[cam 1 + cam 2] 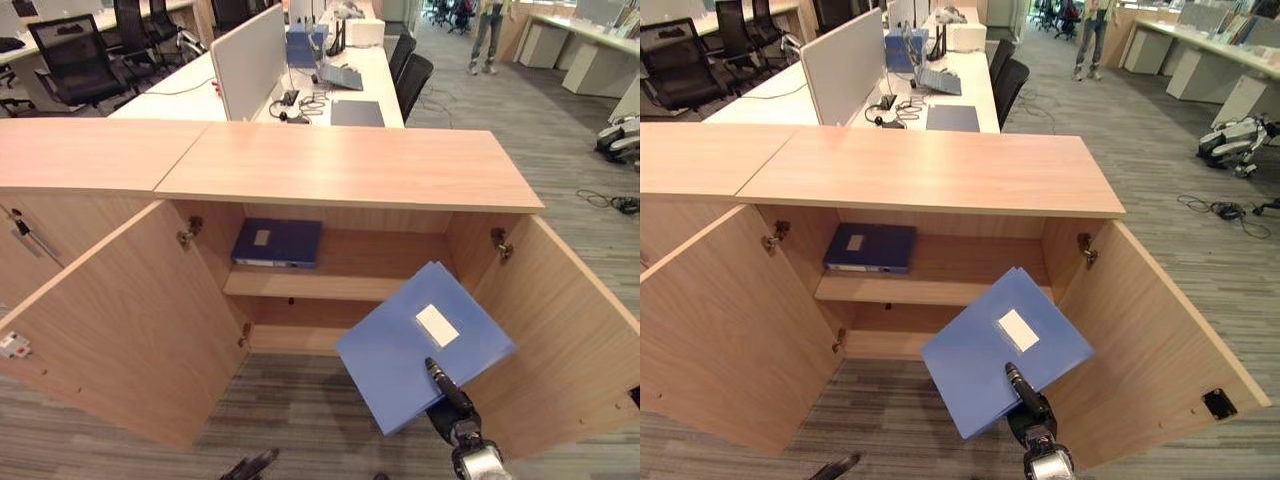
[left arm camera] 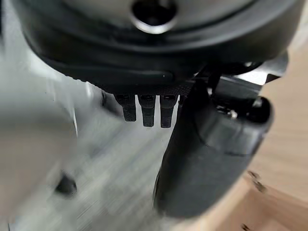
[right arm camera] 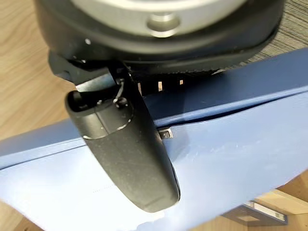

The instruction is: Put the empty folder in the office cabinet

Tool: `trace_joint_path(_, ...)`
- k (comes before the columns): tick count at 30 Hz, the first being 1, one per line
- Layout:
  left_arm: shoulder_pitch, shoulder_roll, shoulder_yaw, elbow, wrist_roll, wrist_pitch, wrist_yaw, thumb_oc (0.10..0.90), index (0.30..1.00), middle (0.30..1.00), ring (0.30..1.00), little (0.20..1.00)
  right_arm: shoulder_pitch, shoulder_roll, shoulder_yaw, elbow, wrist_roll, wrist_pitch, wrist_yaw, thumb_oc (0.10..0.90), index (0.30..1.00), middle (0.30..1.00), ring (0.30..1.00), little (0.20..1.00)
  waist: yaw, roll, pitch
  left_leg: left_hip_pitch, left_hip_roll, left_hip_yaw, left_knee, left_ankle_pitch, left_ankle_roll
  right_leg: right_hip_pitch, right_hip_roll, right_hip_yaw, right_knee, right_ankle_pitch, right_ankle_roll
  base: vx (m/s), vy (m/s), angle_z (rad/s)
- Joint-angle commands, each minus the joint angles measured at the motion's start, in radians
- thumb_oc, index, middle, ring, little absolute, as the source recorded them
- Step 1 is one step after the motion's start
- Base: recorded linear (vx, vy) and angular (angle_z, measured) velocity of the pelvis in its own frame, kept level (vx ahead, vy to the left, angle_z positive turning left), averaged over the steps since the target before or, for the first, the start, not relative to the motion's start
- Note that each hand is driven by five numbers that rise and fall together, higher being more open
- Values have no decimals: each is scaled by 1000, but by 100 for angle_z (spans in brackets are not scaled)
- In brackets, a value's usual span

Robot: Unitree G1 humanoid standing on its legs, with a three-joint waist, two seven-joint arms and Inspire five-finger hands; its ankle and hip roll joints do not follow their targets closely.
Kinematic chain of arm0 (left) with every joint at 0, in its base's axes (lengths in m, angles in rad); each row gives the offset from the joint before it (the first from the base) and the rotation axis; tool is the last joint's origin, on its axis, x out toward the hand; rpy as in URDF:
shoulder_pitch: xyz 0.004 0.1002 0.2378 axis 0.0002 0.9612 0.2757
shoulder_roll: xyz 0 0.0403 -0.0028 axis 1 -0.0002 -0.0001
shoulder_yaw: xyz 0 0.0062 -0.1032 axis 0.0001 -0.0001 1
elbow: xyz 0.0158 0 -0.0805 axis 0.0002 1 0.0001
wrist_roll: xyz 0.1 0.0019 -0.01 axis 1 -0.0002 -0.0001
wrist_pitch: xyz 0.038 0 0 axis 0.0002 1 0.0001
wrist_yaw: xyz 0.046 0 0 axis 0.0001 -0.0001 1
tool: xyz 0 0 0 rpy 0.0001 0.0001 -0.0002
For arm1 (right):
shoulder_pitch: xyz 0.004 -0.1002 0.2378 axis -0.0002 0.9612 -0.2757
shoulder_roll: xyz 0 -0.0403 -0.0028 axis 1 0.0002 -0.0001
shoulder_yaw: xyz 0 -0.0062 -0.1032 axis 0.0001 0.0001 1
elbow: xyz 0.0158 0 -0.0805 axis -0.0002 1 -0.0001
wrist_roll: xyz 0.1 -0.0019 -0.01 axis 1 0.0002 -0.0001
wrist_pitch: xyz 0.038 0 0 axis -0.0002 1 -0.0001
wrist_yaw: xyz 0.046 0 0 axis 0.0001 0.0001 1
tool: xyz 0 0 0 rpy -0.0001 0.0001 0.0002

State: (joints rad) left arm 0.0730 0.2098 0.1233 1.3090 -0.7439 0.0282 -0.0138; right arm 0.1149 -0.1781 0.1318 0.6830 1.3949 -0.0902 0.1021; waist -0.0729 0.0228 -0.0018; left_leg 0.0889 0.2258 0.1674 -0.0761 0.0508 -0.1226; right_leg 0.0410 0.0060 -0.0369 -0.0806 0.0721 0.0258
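Observation:
A light blue folder point(image 1: 420, 345) with a white label is held tilted in front of the open cabinet, level with the lower shelf on its right side. My right hand point(image 1: 450, 400) is shut on the folder's near edge, thumb on top and fingers beneath, as the right wrist view confirms with the thumb point(image 3: 127, 149) pressed on the blue cover point(image 3: 231, 159). A darker blue folder point(image 1: 277, 242) lies flat on the cabinet's upper shelf point(image 1: 330, 285), left of centre. My left hand point(image 1: 250, 466) is moving well above the floor, its fingers point(image 2: 147, 109) relaxed and holding nothing.
The wooden cabinet point(image 1: 340, 165) has both doors swung wide: left door point(image 1: 130, 320), right door point(image 1: 570, 340). Desks with a divider, office chairs point(image 1: 75, 60) and a person point(image 1: 487, 35) stand beyond. Grey carpet lies in front.

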Motion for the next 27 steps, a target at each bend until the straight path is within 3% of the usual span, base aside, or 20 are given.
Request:
trace_joint_path(1, -92, 32, 54, 32, 35, -25, 29, 800, 900, 900, 900, 900, -135, -7, -15, -91, -45, 6, 89, 400, 300, 300, 300, 300, 35, -78, 99, -56, -4, -116, 223, 12, 9, 60, 19, -13, 40, -158, -29, 10, -165, -32)
trace_joint_path(4, -75, 44, 70, 59, 57, -25, 39, 800, 900, 900, 900, 900, -157, -33, 10, -70, -83, 30, 97, 400, 300, 300, 300, 300, 68, -99, 123, -166, -51, -197, 388, 74, 45, 61, 14, -5, 42, -154, -35, 18, -80, -48)
trace_joint_path(6, -57, 43, 62, 82, 102, -20, 33, 800, 900, 900, 900, 900, -173, -37, 16, -55, -100, 45, 102, 400, 300, 300, 300, 300, 89, -102, 137, -255, -122, -218, 427, 29, 72, 71, 5, 2, 42, -164, -30, 57, -11, -37)
trace_joint_path(9, -46, 39, 58, 101, 152, -11, 32, 800, 900, 900, 900, 900, -183, -41, 20, -56, -115, 52, 100, 400, 300, 300, 300, 300, 108, -93, 135, -315, -176, -171, 329, -4, 74, 101, -7, 1, 34, -187, -20, 138, 85, 0)
trace_joint_path(13, -39, 31, 49, 96, 180, -11, 41, 800, 900, 900, 900, 900, -194, -49, 13, -47, -130, 42, 88, 400, 300, 300, 300, 300, 133, -54, 141, -383, -199, -121, 147, 68, 61, 145, 11, 19, 37, -219, -22, 192, 124, 6)
trace_joint_path(16, -29, 34, 59, 91, 157, -14, 55, 800, 900, 900, 900, 900, -201, -47, 1, -37, -129, 43, 74, 400, 300, 300, 300, 300, 150, -42, 138, -395, -211, -147, 63, 87, 52, 187, 16, 51, 35, -249, -19, 330, 178, -30)
trace_joint_path(17, -12, 37, 62, 98, 170, -15, 64, 800, 900, 900, 900, 900, -187, -36, -5, -25, -126, 49, 82, 400, 300, 300, 300, 300, 155, -34, 115, -360, -208, -174, 30, 118, 50, 204, 8, 65, 37, -266, -9, 301, 164, -89)
trace_joint_path(20, -9, 38, 55, 96, 196, -17, 73, 800, 900, 900, 900, 900, -171, -27, -7, -1, -130, 53, 81, 400, 300, 300, 300, 300, 156, -38, 95, -338, -205, -151, 22, 147, 57, 209, -17, 74, 41, -281, 7, 361, 259, -59)
trace_joint_path(21, -4, 42, 46, 101, 234, -16, 79, 800, 900, 900, 900, 900, -155, -17, -4, 23, -135, 69, 83, 400, 300, 300, 300, 300, 154, -47, 79, -320, -211, -129, 27, 135, 72, 208, -49, 74, 60, -288, 27, 391, 291, -8)
trace_joint_path(27, -5, 52, 25, 91, 289, -12, 78, 800, 900, 900, 900, 900, -135, -7, 30, 36, -183, 97, 92, 400, 300, 300, 300, 300, 161, -77, 52, -306, -244, -91, 44, 69, 116, 169, -124, 75, 118, -275, 80, 300, 229, -30)
